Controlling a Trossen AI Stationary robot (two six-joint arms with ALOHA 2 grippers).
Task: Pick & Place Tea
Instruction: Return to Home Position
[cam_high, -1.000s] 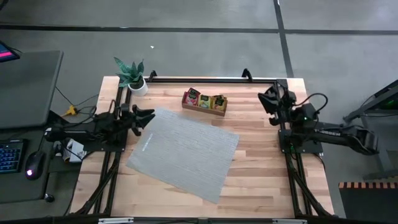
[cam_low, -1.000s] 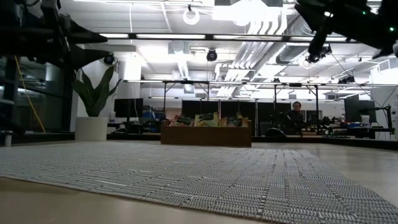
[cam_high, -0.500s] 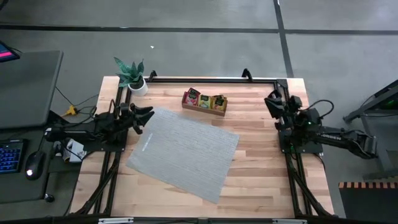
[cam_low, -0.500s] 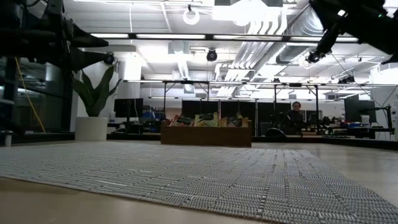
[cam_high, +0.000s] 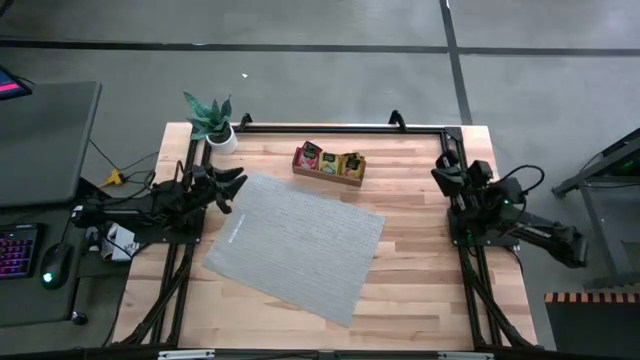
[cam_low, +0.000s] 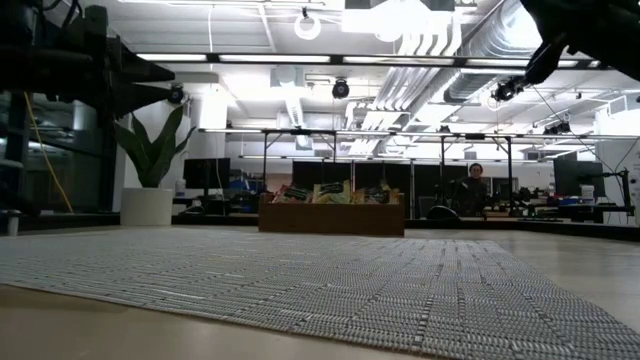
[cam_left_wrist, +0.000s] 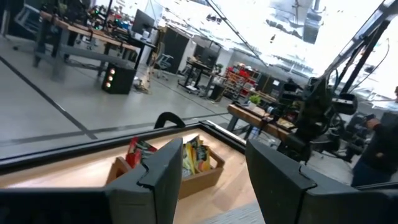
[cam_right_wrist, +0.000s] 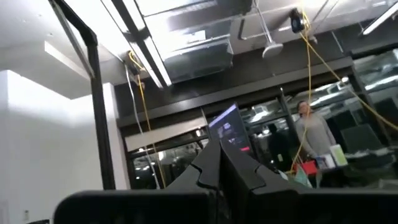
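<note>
The tea (cam_high: 329, 160) stands as coloured sachets on edge in the three compartments of a brown wooden tray (cam_high: 327, 176) at the table's far middle; the low view shows the tea (cam_low: 331, 192) above the tray's wall (cam_low: 332, 219). My left gripper (cam_high: 234, 186) hovers open over the table's left side, pointing toward the tray (cam_left_wrist: 200, 180). Between its open fingers the left wrist view shows the tea (cam_left_wrist: 194, 155). My right gripper (cam_high: 444, 173) is raised at the right edge, shut (cam_right_wrist: 222, 169) on nothing and tipped up toward the ceiling.
A large grey woven mat (cam_high: 296, 246) lies askew across the table's middle, nearer than the tray. A potted plant (cam_high: 213, 122) stands at the far left corner. A black rail (cam_high: 330, 127) runs along the far edge. A person (cam_low: 474, 188) sits in the room behind.
My right arm has drawn back toward the table's right edge and a little toward the near edge, sinking slightly. My left gripper has stayed in place and rolled a little about its own line. The tea and the tray have not moved.
</note>
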